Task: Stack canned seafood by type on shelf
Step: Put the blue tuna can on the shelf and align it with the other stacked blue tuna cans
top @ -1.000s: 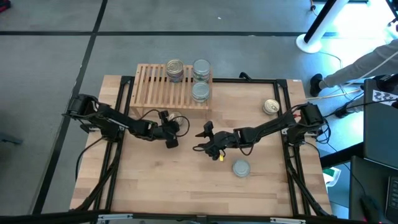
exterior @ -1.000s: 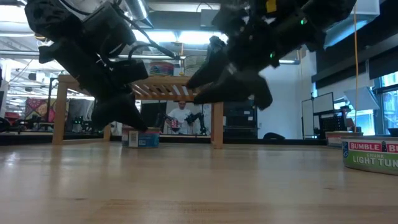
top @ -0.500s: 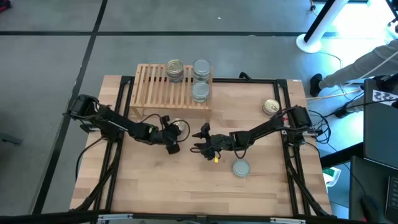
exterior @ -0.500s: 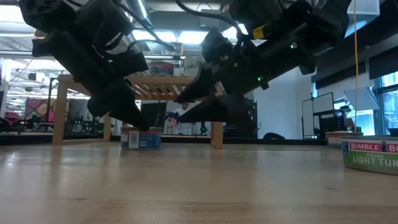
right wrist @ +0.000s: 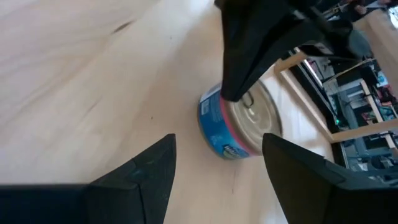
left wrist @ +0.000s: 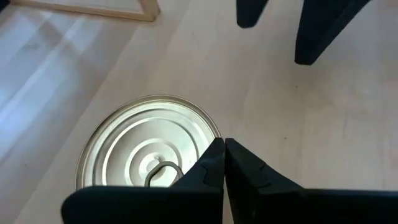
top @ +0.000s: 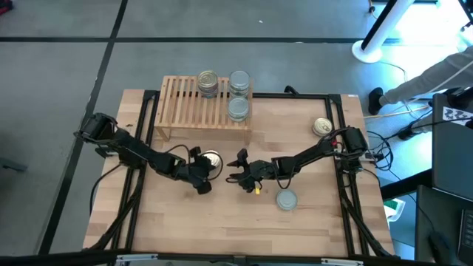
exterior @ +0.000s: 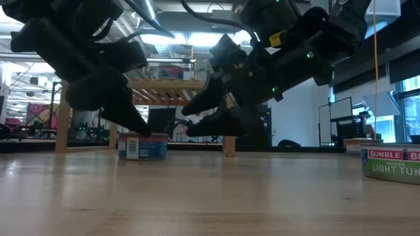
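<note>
Two end effectors [top: 209, 168] [top: 238, 167] flanking can [top: 213, 159]

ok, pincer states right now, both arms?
Left pincer: shut, tips resting on the lid of the blue-labelled can, nothing gripped.
Right pincer: open, empty, facing that can.

Left gripper [top: 209, 164] has pulled the blue-labelled can [top: 212, 159] away from the wooden shelf

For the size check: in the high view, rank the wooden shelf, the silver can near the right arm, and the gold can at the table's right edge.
1. Wooden shelf, clearly the largest.
2. Silver can and gold can look about equal, so they are not ranked.
</note>
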`<act>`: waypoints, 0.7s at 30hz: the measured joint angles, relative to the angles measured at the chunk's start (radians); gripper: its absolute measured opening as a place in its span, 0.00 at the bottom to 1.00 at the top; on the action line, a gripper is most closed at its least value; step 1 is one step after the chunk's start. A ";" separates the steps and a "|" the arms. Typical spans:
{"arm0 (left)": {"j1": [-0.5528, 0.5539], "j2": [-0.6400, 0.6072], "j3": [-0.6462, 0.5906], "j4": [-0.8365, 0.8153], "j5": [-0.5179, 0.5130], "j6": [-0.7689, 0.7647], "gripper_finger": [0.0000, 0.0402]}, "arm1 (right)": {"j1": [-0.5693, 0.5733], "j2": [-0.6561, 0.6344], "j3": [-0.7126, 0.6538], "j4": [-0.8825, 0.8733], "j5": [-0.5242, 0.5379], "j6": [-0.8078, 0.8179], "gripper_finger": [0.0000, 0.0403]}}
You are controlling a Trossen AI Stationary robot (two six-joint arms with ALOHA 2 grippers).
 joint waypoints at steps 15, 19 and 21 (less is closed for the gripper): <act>-0.019 -0.001 0.000 -0.002 0.020 0.012 0.17 | 0.000 0.000 0.000 0.010 -0.017 0.000 0.59; -0.019 -0.001 0.000 -0.004 0.027 0.037 0.19 | 0.000 0.000 0.000 0.010 -0.017 0.000 0.59; -0.019 -0.001 0.001 -0.004 0.027 0.041 0.20 | 0.000 0.000 0.000 0.010 -0.017 0.000 0.59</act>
